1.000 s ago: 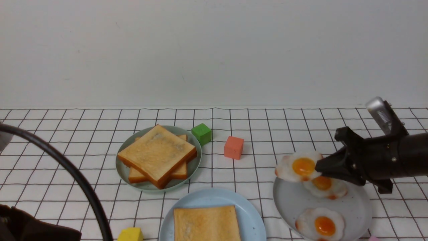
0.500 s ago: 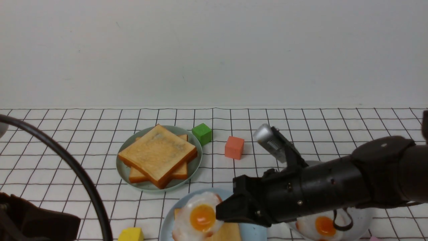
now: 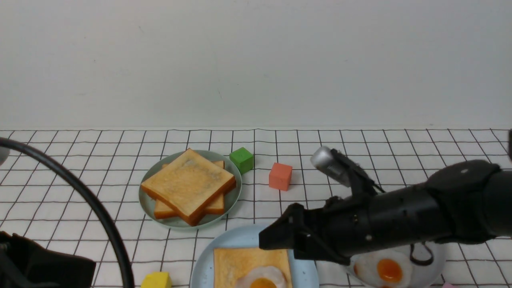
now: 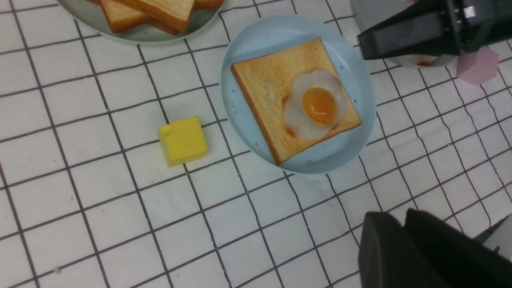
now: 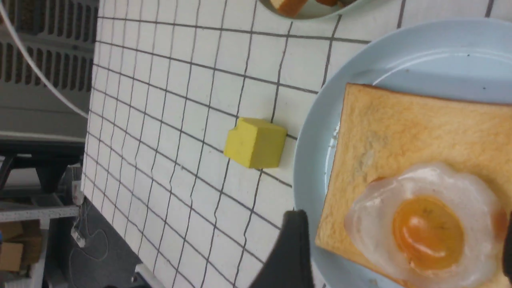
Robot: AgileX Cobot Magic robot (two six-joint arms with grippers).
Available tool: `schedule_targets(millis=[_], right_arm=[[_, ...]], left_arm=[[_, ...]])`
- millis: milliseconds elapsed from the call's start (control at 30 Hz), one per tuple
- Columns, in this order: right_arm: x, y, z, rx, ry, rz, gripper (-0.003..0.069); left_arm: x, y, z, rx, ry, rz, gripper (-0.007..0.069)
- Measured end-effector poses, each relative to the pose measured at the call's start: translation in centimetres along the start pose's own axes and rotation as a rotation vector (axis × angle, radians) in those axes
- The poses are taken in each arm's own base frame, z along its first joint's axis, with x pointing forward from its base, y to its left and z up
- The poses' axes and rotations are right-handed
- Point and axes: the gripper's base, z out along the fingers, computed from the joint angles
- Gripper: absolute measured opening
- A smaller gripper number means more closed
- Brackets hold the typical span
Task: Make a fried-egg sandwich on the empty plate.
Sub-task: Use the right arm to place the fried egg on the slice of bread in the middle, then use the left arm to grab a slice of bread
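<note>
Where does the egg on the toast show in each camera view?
Front: egg at the bottom edge, cut off, on the toast on the blue plate.
Left wrist: egg on the toast's half away from the yellow cube.
Right wrist: egg close up on the toast.
Shared landmark: the yellow cube beside the blue plate, in all three.

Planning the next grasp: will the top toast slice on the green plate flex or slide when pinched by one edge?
Probably stiff: the top toast slice overhangs the lower slice without sagging. Thick edge, so likely easy to pinch. It lies askew and loose, so may pivot.
</note>
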Motion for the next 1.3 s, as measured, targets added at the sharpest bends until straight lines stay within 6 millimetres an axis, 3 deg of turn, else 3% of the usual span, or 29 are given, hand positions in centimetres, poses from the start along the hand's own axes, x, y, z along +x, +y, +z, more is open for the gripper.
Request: schedule_targets(millis=[67,133,167,200,267,400,433,500,567,667,767,800,867,900,933,1033,1100,1300], right_arm=[[-0.3,0.5,-1.4,-0.001,0.012,-0.044,0.0673],[-1.3,1.6,-4.8,0.033,0.025,-0.116,0.0665],[-1.3,1.6,-5.0,0.043,0.027,-0.135,0.0663],[-1.9,2.9,-7.7,0.100,0.029,-0.157,0.0640],[-2.0,4.4,-10.7,0.202,0.025,-0.206,0.0608],[-0.7,7.5,-15.5,0.334,-0.053,-0.265,0.0547],[0.6,8.9,-16.7,0.327,-0.081,-0.287,0.0538],[2.0,10.1,-17.9,0.300,-0.109,-0.318,0.0536],[3.0,10.6,-18.4,0.278,-0.113,-0.334,0.0533],[6.2,11.3,-19.3,0.211,-0.111,-0.386,0.0531],[7.5,11.1,-19.6,0.191,-0.112,-0.398,0.0531],[8.1,10.8,-19.7,0.188,-0.113,-0.397,0.0531],[8.3,10.6,-19.8,0.189,-0.116,-0.394,0.0531],[8.5,10.5,-19.9,0.191,-0.118,-0.388,0.0536],[8.5,10.5,-19.9,0.191,-0.119,-0.386,0.0536],[8.6,10.4,-19.8,0.193,-0.116,-0.379,0.0546],[8.6,10.4,-19.8,0.193,-0.116,-0.379,0.0547],[8.6,10.4,-19.8,0.192,-0.119,-0.379,0.0547]], left_arm=[[-0.2,0.1,0.1,-0.011,-0.007,-0.013,0.0090],[-0.8,0.4,0.8,-0.043,-0.026,-0.038,0.0092],[-0.9,0.4,0.9,-0.045,-0.031,-0.040,0.0092],[-1.6,0.7,2.0,-0.076,-0.031,-0.063,0.0092],[-2.4,0.9,3.8,-0.105,-0.019,-0.096,0.0092],[-4.1,2.2,7.7,-0.190,0.077,-0.197,0.0092],[-5.0,3.1,8.9,-0.219,0.104,-0.238,0.0092],[-6.1,4.3,9.6,-0.243,0.109,-0.280,0.0090],[-7.2,5.8,10.5,-0.251,0.118,-0.339,0.0090],[-9.0,9.9,12.6,-0.193,0.156,-0.517,0.0099],[-9.3,12.4,14.5,-0.112,0.182,-0.600,0.0137],[-9.2,14.2,15.7,-0.065,0.185,-0.652,0.0179],[-9.2,15.2,16.8,-0.029,0.180,-0.686,0.0230],[-9.2,16.3,18.0,-0.004,0.163,-0.721,0.0300],[-9.2,16.5,18.2,-0.005,0.157,-0.726,0.0309],[-9.0,18.4,20.9,0.001,0.112,-0.776,0.0465],[-8.7,19.1,22.1,0.011,0.102,-0.805,0.0516],[-7.5,20.7,25.4,0.041,0.096,-0.863,0.0556]])
